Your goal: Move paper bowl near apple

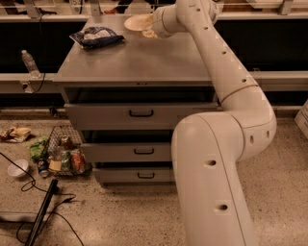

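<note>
The paper bowl [135,22] is cream-white and shallow, and is just above the far end of the grey cabinet top [139,60]. My gripper [148,27] is at the bowl's right rim and is opening to let it go. My arm reaches in from the right and lower part of the view. The apple is out of sight, likely at the far edge of the top and hidden behind the bowl. The bowl is close beside it.
A blue and white snack bag [96,36] lies on the far left of the cabinet top. Three drawers [139,114] sit below. A water bottle [29,62] stands on a left ledge. On the floor are a wire basket of cans [65,154], a small white bowl [18,169] and cables.
</note>
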You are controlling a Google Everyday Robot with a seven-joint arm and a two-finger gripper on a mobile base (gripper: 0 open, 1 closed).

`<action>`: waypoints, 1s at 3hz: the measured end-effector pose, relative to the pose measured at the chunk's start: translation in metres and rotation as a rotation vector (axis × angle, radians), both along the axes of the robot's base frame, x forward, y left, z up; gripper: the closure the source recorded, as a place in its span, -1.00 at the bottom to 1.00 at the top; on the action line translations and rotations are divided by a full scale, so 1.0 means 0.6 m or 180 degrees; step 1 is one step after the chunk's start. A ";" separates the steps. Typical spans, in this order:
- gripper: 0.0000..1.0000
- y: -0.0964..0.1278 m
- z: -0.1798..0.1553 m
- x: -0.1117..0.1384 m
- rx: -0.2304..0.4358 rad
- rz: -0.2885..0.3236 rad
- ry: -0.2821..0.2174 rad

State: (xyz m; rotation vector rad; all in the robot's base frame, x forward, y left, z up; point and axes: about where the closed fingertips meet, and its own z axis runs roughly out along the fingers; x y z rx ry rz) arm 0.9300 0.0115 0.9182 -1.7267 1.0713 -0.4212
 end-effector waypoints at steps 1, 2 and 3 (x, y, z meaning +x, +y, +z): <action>0.19 0.004 -0.017 0.015 0.0062 -0.0066 0.0087; -0.27 0.007 -0.031 0.023 0.0092 -0.0088 0.0143; -0.78 0.014 -0.038 0.026 0.0109 -0.0083 0.0162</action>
